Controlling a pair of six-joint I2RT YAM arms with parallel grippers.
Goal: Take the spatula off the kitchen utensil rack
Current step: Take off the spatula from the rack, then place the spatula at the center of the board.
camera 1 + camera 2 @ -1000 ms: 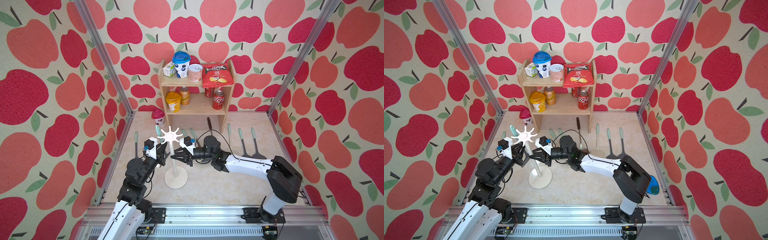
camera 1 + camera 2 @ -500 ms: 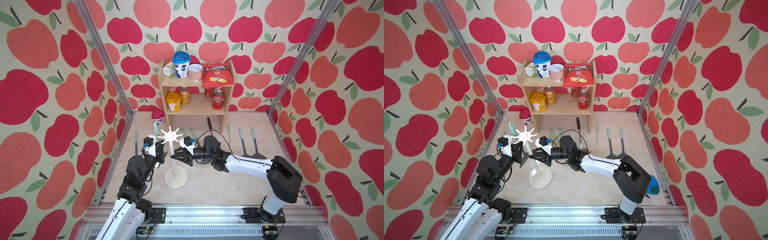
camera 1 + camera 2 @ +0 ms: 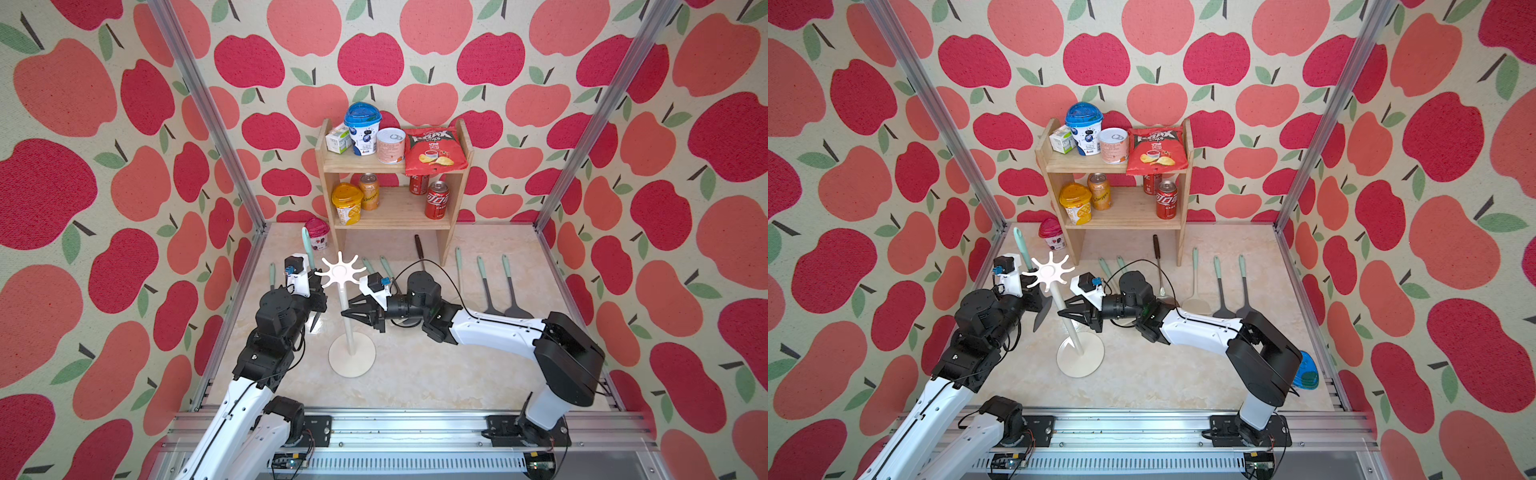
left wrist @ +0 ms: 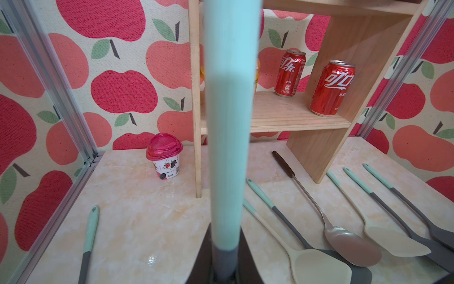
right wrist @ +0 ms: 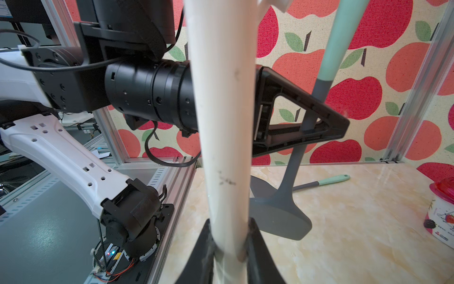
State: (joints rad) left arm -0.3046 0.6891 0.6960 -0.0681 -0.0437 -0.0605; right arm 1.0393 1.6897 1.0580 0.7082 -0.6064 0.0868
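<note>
Right wrist view shows the left jaws closed tight on the spatula point(image 5: 317, 98). They clamp its grey neck just under the mint handle. The handle stands nearly upright, leaning a little, and the grey blade point(image 5: 277, 216) hangs clear of the worktop point(image 5: 356, 233). At the foot of that view the right jaws grip the white pole of the utensil rack point(image 5: 221, 123) from both sides, pressed against it with no gap showing. In the left wrist view the spatula point(image 4: 228, 123) rises straight up from between the two dark fingers point(image 4: 200, 260).

In both top views the spatula point(image 3: 306, 246) point(image 3: 1020, 243) stands just beside the rack's star-shaped crown point(image 3: 338, 272) point(image 3: 1047, 272), on the side facing the worktop's left edge. Its tip is higher than the prongs, and I cannot tell whether it touches one. The rack stands on its round base point(image 3: 352, 357) point(image 3: 1079, 357), left of the worktop's middle and nearer the front edge than the back.

The left arm point(image 3: 270, 332) rises from the front left corner with its elbow folded, its wrist level and its jaws pointing toward the back edge. The right arm point(image 3: 494, 332) starts at the front right corner. Its forearm reaches low across the worktop toward the left edge, and its jaws meet the pole partway up, below the crown.

More utensils point(image 3: 486, 286) lie flat in front of the wooden shelf point(image 3: 390, 208). A pink-lidded cup point(image 3: 318, 235) sits near the back left corner.
</note>
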